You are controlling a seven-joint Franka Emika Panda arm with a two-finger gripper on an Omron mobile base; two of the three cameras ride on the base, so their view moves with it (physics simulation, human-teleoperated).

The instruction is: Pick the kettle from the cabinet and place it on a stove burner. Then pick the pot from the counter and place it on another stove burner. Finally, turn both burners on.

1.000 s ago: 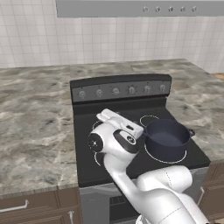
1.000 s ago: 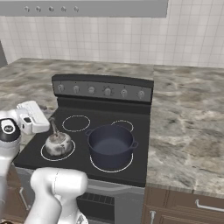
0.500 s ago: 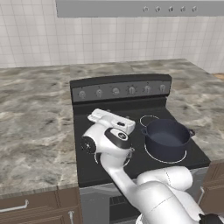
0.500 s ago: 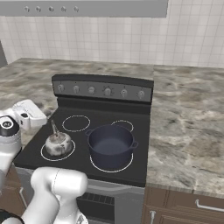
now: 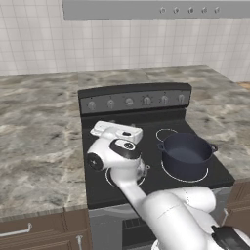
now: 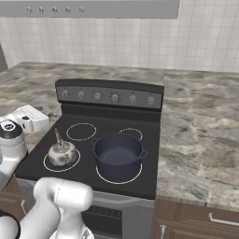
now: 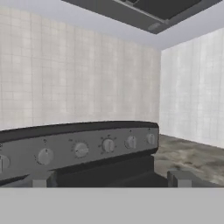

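The silvery kettle (image 6: 62, 153) stands upright on the stove's front left burner. The dark blue-grey pot (image 5: 187, 154) (image 6: 117, 154) sits on the front right burner, lidless and with nothing in it. My gripper (image 7: 110, 179) is open with nothing between its fingertips (image 7: 179, 178), and it faces the stove's row of knobs (image 7: 80, 149). My white hand (image 5: 117, 132) (image 6: 30, 117) hovers over the stove's left side, apart from both vessels. In the left base view the arm covers most of the kettle. The cabinet is in view.
The black stove's back panel (image 5: 134, 100) (image 6: 109, 95) carries several knobs. Both rear burners (image 6: 80, 131) are bare. The marble-look counter (image 5: 39, 136) (image 6: 200, 130) runs along both sides, with brown drawers (image 6: 196, 224) below. A grey hood (image 5: 146, 9) hangs overhead.
My hand has drifted left across the stove's left side, jaws still open. Kettle and pot have stayed put on their burners.
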